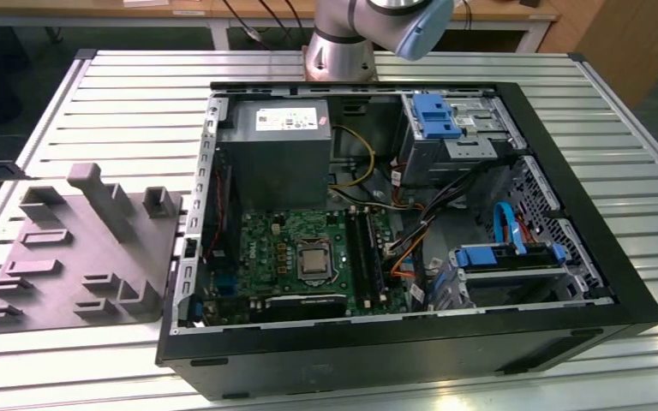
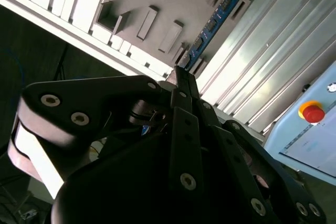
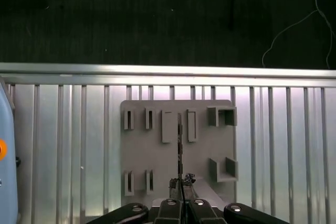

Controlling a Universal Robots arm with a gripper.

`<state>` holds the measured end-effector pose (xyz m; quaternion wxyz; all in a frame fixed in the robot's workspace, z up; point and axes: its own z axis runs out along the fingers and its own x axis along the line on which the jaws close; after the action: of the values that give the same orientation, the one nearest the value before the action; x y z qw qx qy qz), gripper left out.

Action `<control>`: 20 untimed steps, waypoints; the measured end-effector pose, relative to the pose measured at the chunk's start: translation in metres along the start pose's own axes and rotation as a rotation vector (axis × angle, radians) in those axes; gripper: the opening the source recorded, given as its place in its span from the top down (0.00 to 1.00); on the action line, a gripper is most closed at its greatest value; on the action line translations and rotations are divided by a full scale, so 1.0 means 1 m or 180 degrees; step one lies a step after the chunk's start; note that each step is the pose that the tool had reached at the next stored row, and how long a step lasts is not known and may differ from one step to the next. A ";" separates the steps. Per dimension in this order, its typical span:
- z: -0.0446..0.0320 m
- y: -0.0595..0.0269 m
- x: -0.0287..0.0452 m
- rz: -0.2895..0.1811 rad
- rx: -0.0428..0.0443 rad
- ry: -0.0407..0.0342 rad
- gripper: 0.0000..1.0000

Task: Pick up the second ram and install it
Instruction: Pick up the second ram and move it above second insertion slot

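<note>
The second ram is pinched by one end in the closed gripper. It is held in the air above the grey fixture plate, which lies near the edge of the worktop at the exterior view's left. In the first wrist view it is seen edge-on as a thin dark line.

Since only a short end is clamped, a slip or tilt of the long stick in the grip is to be feared. If it were pressed down crooked, it could be jammed in a slot, or its contact edge damaged. Which way its notch is turned cannot be made out.

Further right, in the middle of the worktop, the open computer case is laid on its side, and its raised walls stand in the way of any low approach. Inside, the grey power supply is set toward the far edge, with the motherboard nearer. The dark memory slots are placed just beside the processor socket. Orange and black cables are draped just beside those slots, where the stick could be snagged. Blue drive brackets are mounted toward the exterior view's right.
</note>
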<state>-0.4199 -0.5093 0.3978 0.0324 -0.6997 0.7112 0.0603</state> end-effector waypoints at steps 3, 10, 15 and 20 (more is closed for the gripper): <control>-0.0060 0.0003 -0.0008 -0.0001 -0.0001 -0.0021 0.88; -0.0195 0.0008 -0.0026 -0.0002 -0.0001 -0.0054 0.88; -0.0260 0.0011 -0.0035 -0.0002 -0.0001 -0.0063 0.88; -0.0265 -0.0044 -0.0035 -0.0002 -0.0003 -0.0062 0.88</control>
<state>-0.4144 -0.5093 0.4244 0.0390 -0.6993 0.7105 0.0675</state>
